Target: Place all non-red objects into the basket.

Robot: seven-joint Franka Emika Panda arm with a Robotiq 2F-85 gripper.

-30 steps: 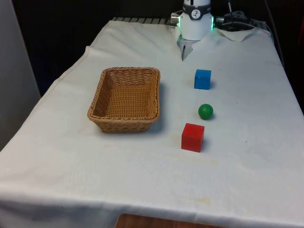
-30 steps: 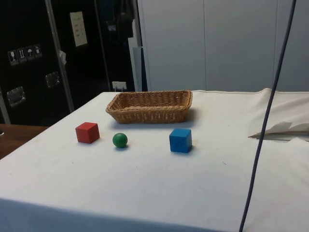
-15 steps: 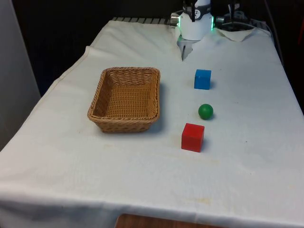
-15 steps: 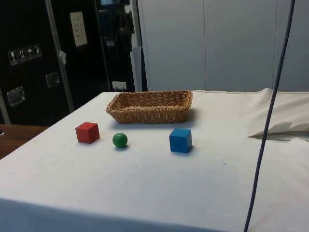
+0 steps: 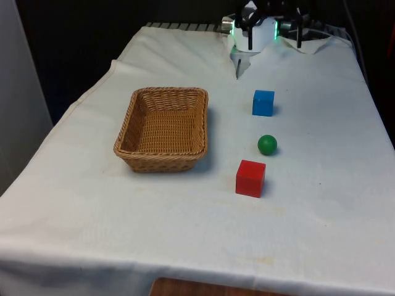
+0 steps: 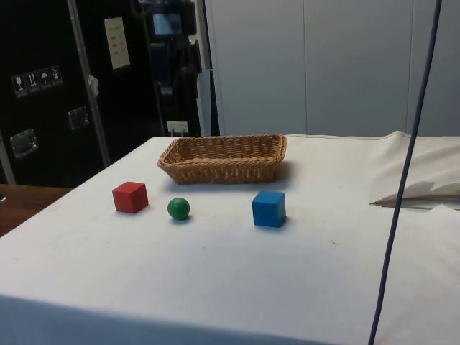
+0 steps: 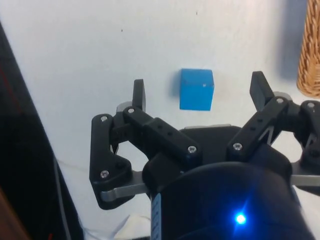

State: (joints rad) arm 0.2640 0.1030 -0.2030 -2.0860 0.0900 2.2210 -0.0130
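Front view: my arm was cut off at the top edge. Wicker basket (image 5: 163, 128) sat left of centre on the white cloth (image 5: 321, 234); blue cube (image 5: 263, 102), green ball (image 5: 267, 145) and red cube (image 5: 250, 178) lined up down the frame to its right, none touching.

Side view: basket (image 6: 224, 158) sat mid-frame, red cube (image 6: 130, 197), ball (image 6: 178, 208) and blue cube (image 6: 269, 208) in a row below it; a cable (image 6: 402, 172) crossed the right side.

Wrist view: my claw (image 7: 198, 92) was spread wide, holding nothing, blue cube (image 7: 196, 89) showing between the fingers (image 7: 139, 94), basket (image 7: 310, 50) cut off by the frame edge.
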